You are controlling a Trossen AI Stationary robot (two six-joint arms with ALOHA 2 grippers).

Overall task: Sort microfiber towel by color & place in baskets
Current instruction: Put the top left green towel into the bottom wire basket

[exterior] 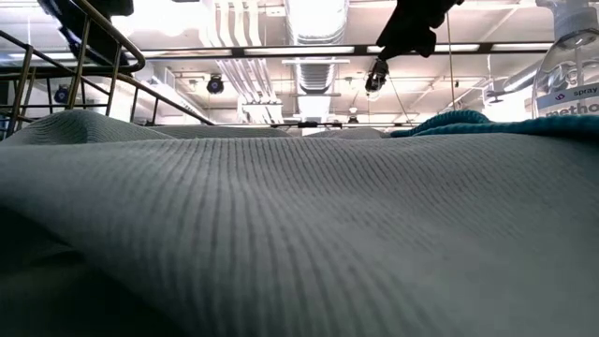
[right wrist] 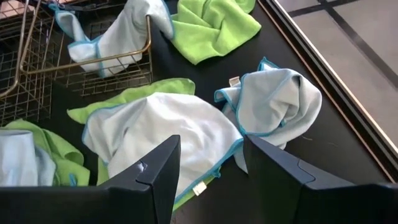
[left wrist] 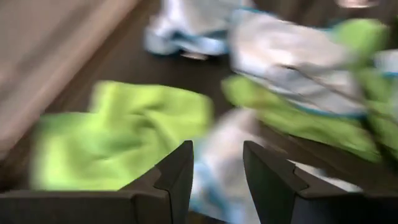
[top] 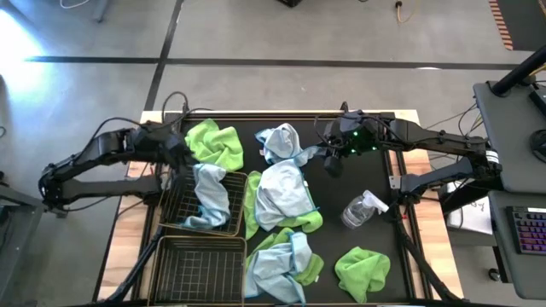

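Draping basket (top: 175, 209), towel (top: 210, 194) below left gripper (top: 182, 156).

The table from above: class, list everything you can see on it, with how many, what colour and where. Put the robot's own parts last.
Baskets: two, dark bronze wire, one behind the other at the table's left; the second sits at the near edge.
Pale blue towel: one, draped over the far basket's rim, partly inside.
Other pale blue towels: three, at mid-table; one at the far edge, one in the centre, one near the front.
Green towels: at least four; one far left, one front right, two under blue towels.
Spray bottle: one, clear, standing right of centre.
Left gripper: open, by the far basket.
Right gripper: open, beside the far blue towel.
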